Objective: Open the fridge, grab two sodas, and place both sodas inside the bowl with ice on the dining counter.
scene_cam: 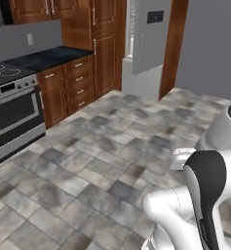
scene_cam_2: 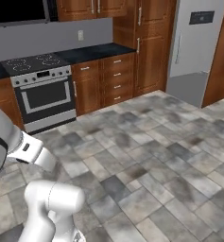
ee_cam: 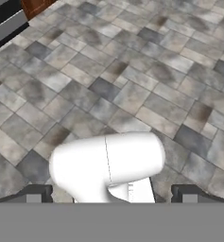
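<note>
At the far left of the kitchen stands a stainless stove (scene_cam_2: pixel 43 90) with a black glass cooktop and a dark oven door. Just right of it runs a bank of brown wooden drawers (scene_cam_2: pixel 103 80) under a black countertop (scene_cam: pixel 46 57), with a pale outlet (scene_cam_2: pixel 80 34) on the grey wall above. Right again, a tall brown wooden cabinet (scene_cam_2: pixel 149 45) reaches up past the counter. Beside that cabinet, at the far right of the room, is the fridge (scene_cam_2: pixel 194 49), silver-grey, its door partly open, with a dark control panel (scene_cam_2: pixel 202 17) high on the front and a vertical handle along its left edge. A grey and tan tiled floor (scene_cam_2: pixel 146 160) spreads between the appliances and the robot, which stands well apart from the fridge. In the hand view the gripper (ee_cam: pixel 111 194) points down at the floor tiles, its two dark fingertips (ee_cam: pixel 35 194) spread wide apart with nothing between them.
</note>
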Controlling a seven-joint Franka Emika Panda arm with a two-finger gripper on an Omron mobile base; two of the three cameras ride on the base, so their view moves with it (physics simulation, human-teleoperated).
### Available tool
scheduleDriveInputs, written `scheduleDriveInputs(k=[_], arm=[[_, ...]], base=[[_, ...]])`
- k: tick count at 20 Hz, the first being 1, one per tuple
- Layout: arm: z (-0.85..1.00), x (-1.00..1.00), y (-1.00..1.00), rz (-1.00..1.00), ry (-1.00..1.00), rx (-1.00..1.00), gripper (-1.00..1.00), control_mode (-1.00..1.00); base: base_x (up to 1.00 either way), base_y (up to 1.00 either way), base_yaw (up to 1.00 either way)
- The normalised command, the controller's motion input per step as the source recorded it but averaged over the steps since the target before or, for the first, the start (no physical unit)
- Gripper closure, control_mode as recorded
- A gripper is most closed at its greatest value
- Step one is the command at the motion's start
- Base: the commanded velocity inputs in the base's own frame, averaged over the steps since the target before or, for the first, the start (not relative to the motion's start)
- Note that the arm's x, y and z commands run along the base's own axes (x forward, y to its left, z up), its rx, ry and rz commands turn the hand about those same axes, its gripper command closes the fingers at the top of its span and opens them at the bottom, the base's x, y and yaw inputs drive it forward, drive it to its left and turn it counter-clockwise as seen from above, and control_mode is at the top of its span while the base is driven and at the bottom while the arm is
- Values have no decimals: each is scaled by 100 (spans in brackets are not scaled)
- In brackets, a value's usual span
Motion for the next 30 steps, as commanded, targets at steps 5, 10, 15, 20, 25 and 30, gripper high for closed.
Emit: scheduleDriveInputs(k=[5, 10, 15, 20, 25, 30], arm=[[0, 0, 0, 0, 0, 0, -100, 100], [0, 0, 0, 0, 0, 0, -100, 100], [0, 0, 0, 0, 0, 0, -100, 100], [0, 0, 0, 0, 0, 0, -100, 100], [0, 0, 0, 0, 0, 0, -100, 100], [0, 0, 0, 0, 0, 0, -100, 100]], base=[[100, 50, -3], [100, 30, -6], [100, 31, -25], [92, 38, -34], [90, 47, -31], [97, 42, -18]])
